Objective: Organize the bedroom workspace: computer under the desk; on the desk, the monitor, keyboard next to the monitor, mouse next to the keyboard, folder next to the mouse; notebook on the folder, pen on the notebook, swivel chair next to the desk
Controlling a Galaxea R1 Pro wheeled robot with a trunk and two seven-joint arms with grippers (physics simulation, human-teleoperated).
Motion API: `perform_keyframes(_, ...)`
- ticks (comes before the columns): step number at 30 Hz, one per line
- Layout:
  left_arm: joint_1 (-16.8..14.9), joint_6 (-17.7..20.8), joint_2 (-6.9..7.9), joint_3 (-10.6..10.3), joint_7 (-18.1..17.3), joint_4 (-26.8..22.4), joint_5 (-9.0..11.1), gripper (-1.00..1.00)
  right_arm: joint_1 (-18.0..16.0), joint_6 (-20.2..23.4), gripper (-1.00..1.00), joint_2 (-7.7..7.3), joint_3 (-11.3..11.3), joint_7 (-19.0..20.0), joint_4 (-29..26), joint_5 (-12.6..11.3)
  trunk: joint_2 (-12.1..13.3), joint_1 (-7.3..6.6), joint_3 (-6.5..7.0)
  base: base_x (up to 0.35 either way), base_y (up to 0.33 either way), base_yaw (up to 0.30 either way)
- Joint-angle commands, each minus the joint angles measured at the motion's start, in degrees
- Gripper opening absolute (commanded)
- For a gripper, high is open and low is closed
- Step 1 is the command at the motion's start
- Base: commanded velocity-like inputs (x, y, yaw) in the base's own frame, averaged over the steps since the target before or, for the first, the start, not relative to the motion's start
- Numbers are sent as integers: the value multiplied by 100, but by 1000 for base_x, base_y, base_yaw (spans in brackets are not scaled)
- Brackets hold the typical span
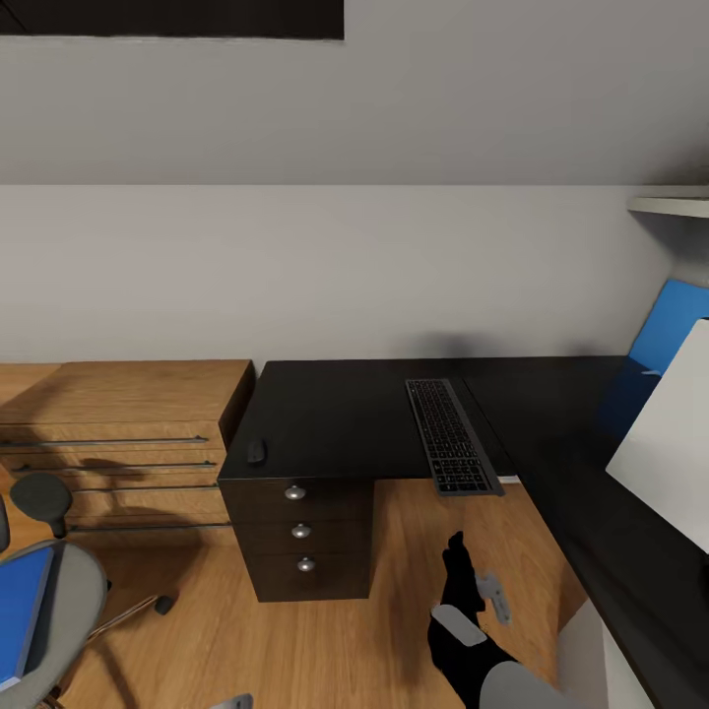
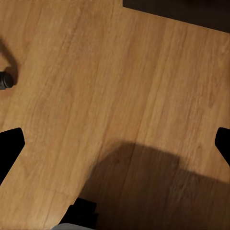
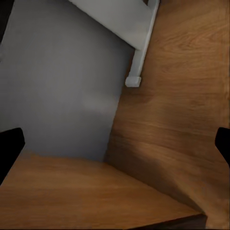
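The black-topped desk [image 1: 335,414] stands against the grey wall. On it, the keyboard [image 1: 451,436] lies lengthwise with its near end over the front edge. The small black mouse [image 1: 256,452] sits at the desk's left front corner. The monitor [image 1: 670,453] stands at the right, white back toward me. At the lower left is the swivel chair [image 1: 84,581], with the blue folder [image 1: 20,611] on its seat. My right gripper [image 1: 458,556] [image 3: 115,143] hangs open over the floor before the desk. My left gripper [image 2: 115,143] is open above bare floor. Notebook, pen and computer are out of view.
A wooden dresser [image 1: 118,423] with bar handles adjoins the desk's drawer unit [image 1: 300,532]. A blue panel [image 1: 675,330] rises behind the monitor, under a white shelf [image 1: 670,205]. A chair castor [image 2: 5,80] and a white desk leg [image 3: 139,62] stand on the wood floor.
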Motion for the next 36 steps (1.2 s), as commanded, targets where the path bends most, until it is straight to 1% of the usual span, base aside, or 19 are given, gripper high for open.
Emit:
perform_keyframes(1, -4, -25, 4, -49, 40, 2, 49, 100, -5, -26, 100, -1, 48, 67, 111, -50, -3, 0, -5, 0, 0, 0)
perform_keyframes(4, -4, -25, 4, -52, 41, 2, 49, 100, -5, -26, 100, 6, 64, 195, 555, -26, -3, 0, -5, 0, 0, 0)
perform_keyframes(5, -4, -25, 0, -54, 40, 2, 49, 100, -5, -26, 100, 8, 77, 243, 766, 28, -3, 0, -5, 0, 0, 0)
perform_keyframes(7, -4, -25, -3, -55, 40, 5, 49, 100, -5, -26, 100, 9, 91, 278, 953, 126, -3, 0, -5, 0, 0, 0)
perform_keyframes(8, -4, -25, -9, -56, 40, 6, 49, 100, -5, -28, 100, 9, 96, 291, 1038, 191, -3, 0, -5, 0, 0, 0)
perform_keyframes(9, -4, -25, -20, -56, 40, 8, 49, 100, -5, -35, 100, 7, 101, 309, 1190, 347, -3, 0, -5, 0, 0, 0)
perform_keyframes(13, -4, -25, -41, -57, 39, 14, 50, 100, 7, -55, 100, -5, 106, 318, 1368, 710, -3, 0, -5, 0, 0, 0)
perform_keyframes(14, -4, -25, -50, -57, 39, 16, 50, 100, 45, -60, 100, -17, 115, 320, 1408, 909, -3, 0, -5, 0, 0, 0)
perform_keyframes(15, -4, -25, -54, -57, 39, 16, 50, 100, 75, -62, 100, -24, 120, 321, 1422, 1016, -3, 0, -5, 0, 0, 0)
perform_keyframes(16, -4, -25, -62, -56, 39, 18, 51, 100, 243, -69, 100, -98, 135, 322, 1458, 1631, -3, 0, -5, 0, 0, 0)
perform_keyframes(17, -4, -25, -63, -56, 39, 18, 52, 100, 266, -73, 100, -120, 136, 323, 1462, 1766, -3, 0, -5, 0, 0, 0)
perform_keyframes(18, -4, -25, -65, -55, 39, 19, 54, 100, 312, -84, 100, -202, 139, 318, 1469, 2200, -3, 0, -5, 0, 0, 0)
perform_keyframes(21, -4, -25, -66, -52, 39, 19, 55, 100, 337, -86, 100, -323, 141, 310, 1480, 2650, -3, 0, -5, 0, 0, 0)
perform_keyframes(23, -4, -25, -66, -51, 39, 19, 56, 100, 347, -82, 100, -393, 141, 304, 1488, 2891, -3, 0, -5, 0, 0, 0)
perform_keyframes(24, -4, -24, -66, -50, 39, 19, 57, 100, 355, -73, 100, -452, 142, 298, 1493, 3051, -3, 0, -5, 0, 0, 0)
perform_keyframes(25, -4, -24, -67, -50, 39, 19, 57, 100, 361, -62, 100, -501, 142, 291, 1495, 3154, -3, 0, -5, 0, 0, 0)
perform_keyframes(26, -4, -25, -67, -51, 39, 21, 57, 100, 367, -53, 100, -553, 142, 285, 1494, 3250, -3, 0, -5, 0, 0, 0)
perform_keyframes(29, -4, -25, -67, -50, 39, 20, 57, 100, 423, -62, 100, -587, 145, 291, 1491, 3332, -3, 0, -5, 0, 0, 0)
perform_keyframes(36, -4, -25, -67, -49, 45, 27, 58, 100, 568, -63, 100, -599, 172, 296, 1488, 3483, -3, 0, -5, 0, 0, 0)
